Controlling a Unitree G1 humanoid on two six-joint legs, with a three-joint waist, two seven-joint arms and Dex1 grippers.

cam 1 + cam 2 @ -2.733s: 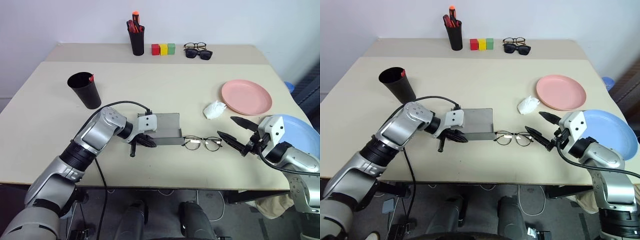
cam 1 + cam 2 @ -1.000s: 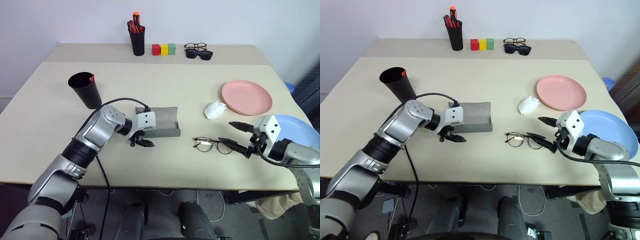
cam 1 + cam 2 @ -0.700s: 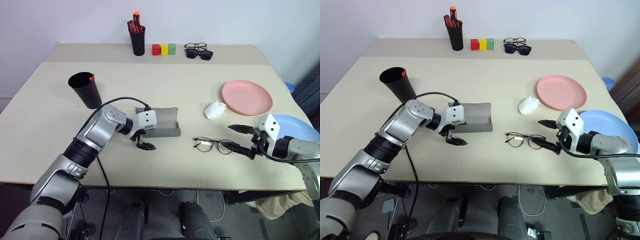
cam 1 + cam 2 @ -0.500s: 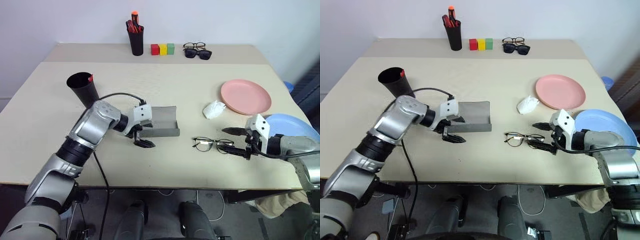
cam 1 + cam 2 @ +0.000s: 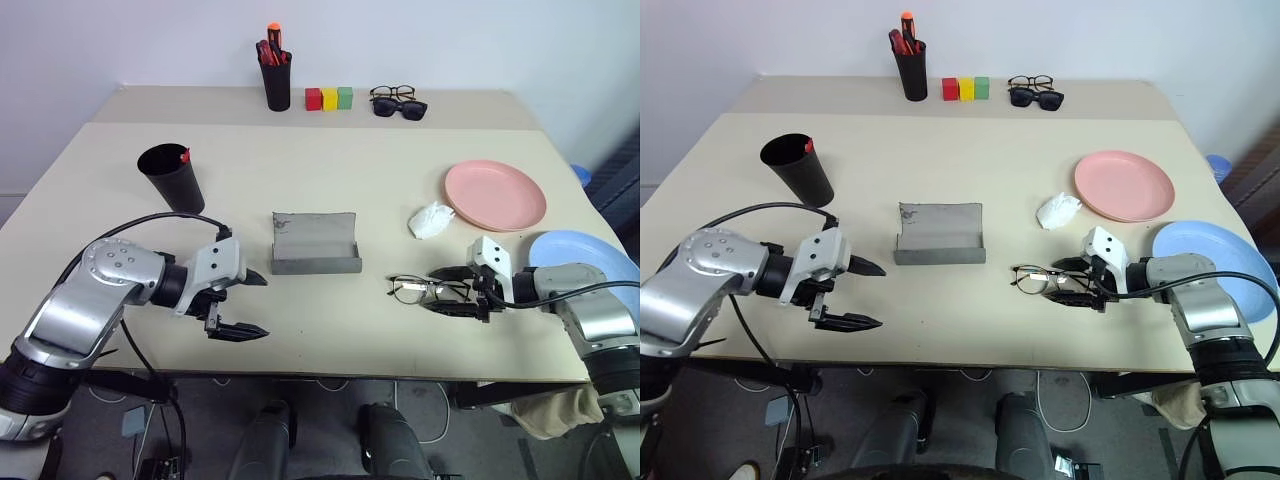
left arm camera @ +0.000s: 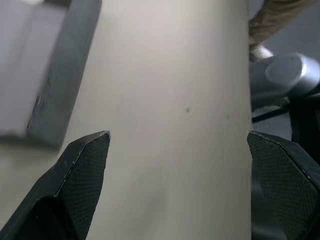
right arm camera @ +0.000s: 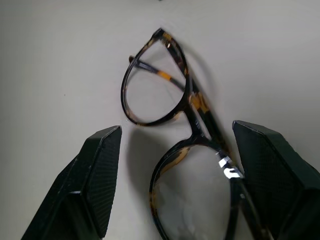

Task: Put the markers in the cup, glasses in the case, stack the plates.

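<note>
The tortoiseshell glasses (image 5: 418,290) lie folded on the table right of the grey case (image 5: 315,243), which stands open and empty. My right gripper (image 5: 431,289) is low over the table, open, with one finger on each side of the glasses (image 7: 190,95) and not touching them. My left gripper (image 5: 262,307) is open and holds nothing, left of the case and nearer the front edge. The black cup (image 5: 171,179) stands at the left with a red marker end (image 5: 184,156) poking over its rim. The pink plate (image 5: 496,195) and the blue plate (image 5: 590,262) lie apart at the right.
A crumpled white scrap (image 5: 430,218) lies between the pink plate and the glasses. Along the back stand a pen pot of red markers (image 5: 275,78), three coloured blocks (image 5: 328,98) and two other pairs of glasses (image 5: 397,102). The blue plate overhangs the table's right edge.
My left gripper let go of the case, opened wider and drew back left toward the front edge. My right gripper sank and slid in around the glasses.
</note>
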